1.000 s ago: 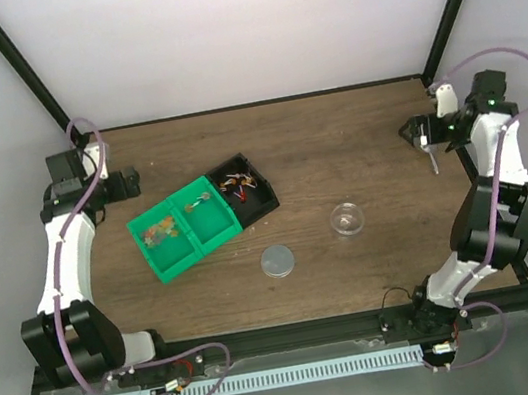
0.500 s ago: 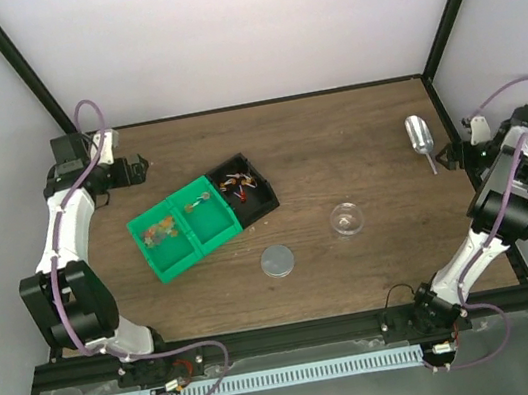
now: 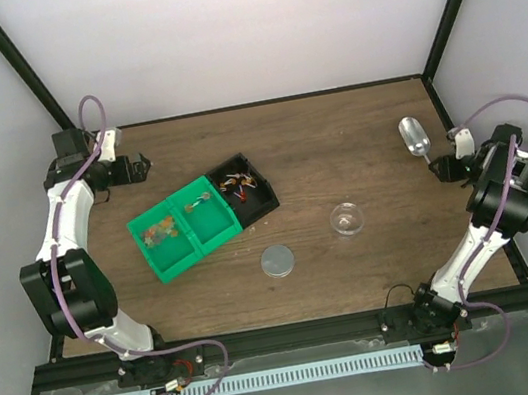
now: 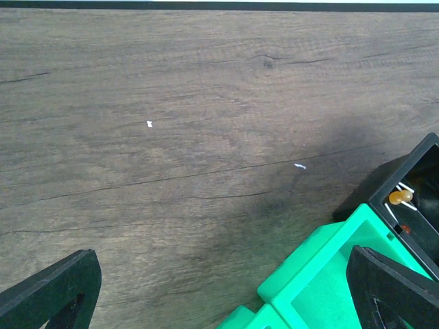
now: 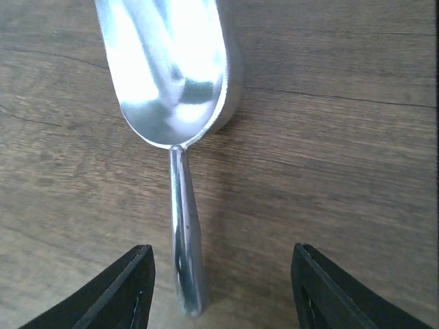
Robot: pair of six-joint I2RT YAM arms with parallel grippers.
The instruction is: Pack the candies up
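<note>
Candies (image 3: 160, 232) in green tray (image 3: 199, 256)

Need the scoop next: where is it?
Top view: the scoop lies far right near the back, its handle between the open jaws of the right gripper.

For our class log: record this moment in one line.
right hand: open, straddling scoop handle | left hand: open, empty | candies: in green tray
</note>
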